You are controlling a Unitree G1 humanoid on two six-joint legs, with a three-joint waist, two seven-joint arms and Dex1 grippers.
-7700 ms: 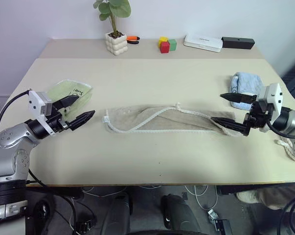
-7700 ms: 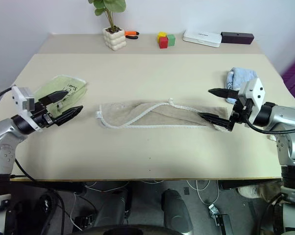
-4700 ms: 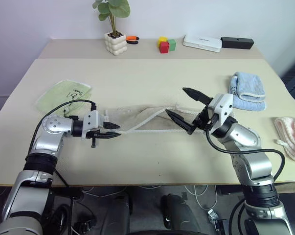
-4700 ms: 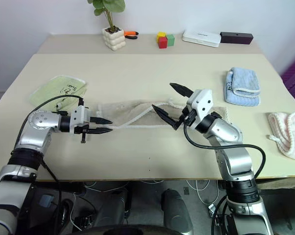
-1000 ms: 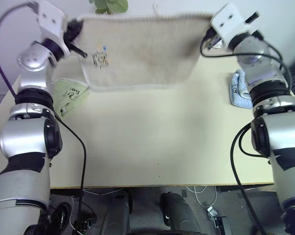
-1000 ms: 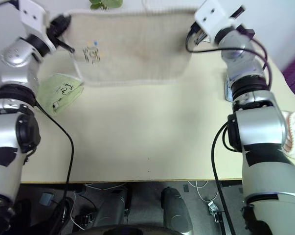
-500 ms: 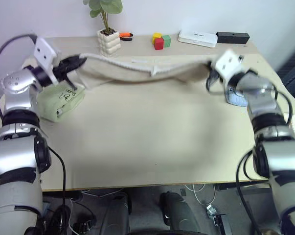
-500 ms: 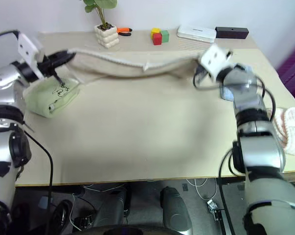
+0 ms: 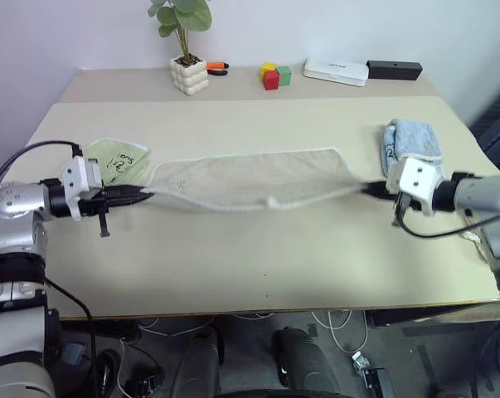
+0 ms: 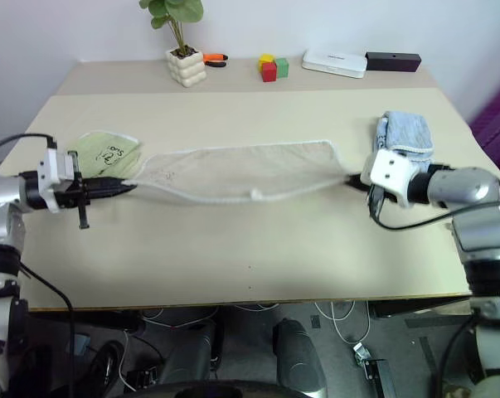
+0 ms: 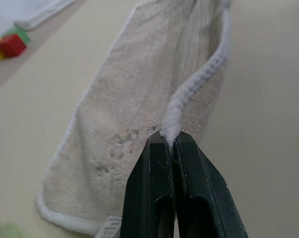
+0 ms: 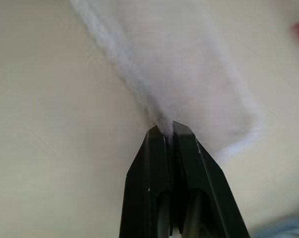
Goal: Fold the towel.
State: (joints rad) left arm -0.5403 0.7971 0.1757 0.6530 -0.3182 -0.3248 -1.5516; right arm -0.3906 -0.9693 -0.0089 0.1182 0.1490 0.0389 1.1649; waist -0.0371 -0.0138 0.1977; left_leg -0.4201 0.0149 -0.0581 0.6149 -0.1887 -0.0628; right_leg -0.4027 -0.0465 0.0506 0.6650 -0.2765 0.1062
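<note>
In the left eye view, the beige towel (image 9: 250, 178) is held stretched above the middle of the bench (image 9: 258, 257), pulled taut between the left gripper (image 9: 132, 195) and right gripper (image 9: 376, 191), likely to flatten it for folding. The left wrist view shows the fingers (image 11: 154, 198) clenched on the corded hem. In the right wrist view, the fingers (image 12: 194, 178) pinch the towel's opposite end.

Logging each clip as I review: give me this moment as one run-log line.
towel: held up by one edge, unfolded | left gripper: shut on towel's left end | right gripper: shut on towel's right end | fold: not yet made
</note>
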